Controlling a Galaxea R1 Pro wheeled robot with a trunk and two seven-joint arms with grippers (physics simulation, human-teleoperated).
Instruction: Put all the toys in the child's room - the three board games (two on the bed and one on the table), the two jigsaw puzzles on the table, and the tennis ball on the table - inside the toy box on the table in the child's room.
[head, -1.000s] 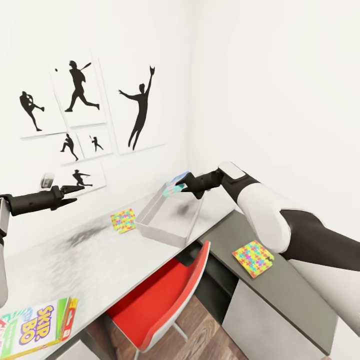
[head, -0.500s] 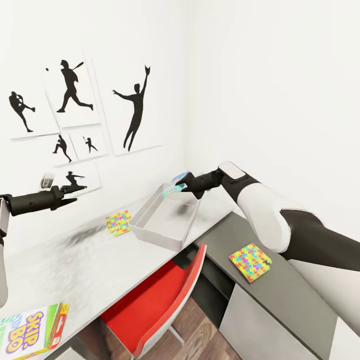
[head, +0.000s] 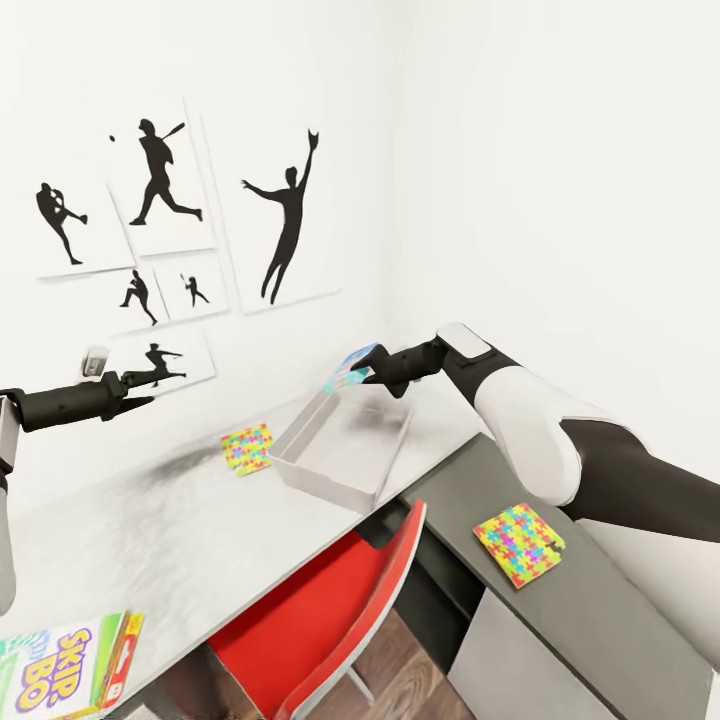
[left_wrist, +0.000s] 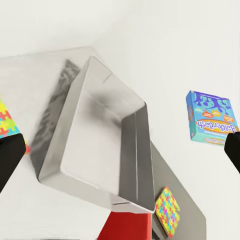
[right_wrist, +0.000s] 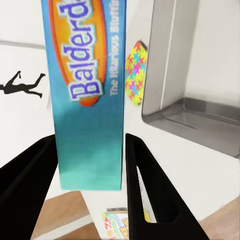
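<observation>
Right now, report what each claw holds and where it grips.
The right claw pinches the Balderdash board game by its narrow end, above the toy box. The left claw holds nothing.

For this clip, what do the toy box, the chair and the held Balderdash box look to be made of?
Toy box: smooth light grey walls with soft sheen, likely plastic or metal; can't tell which. Chair: glossy red seat and back on a pale shell, probably moulded plastic. Balderdash box in the right gripper: printed flat faces and crisp edges, seemingly glossy cardboard.
</observation>
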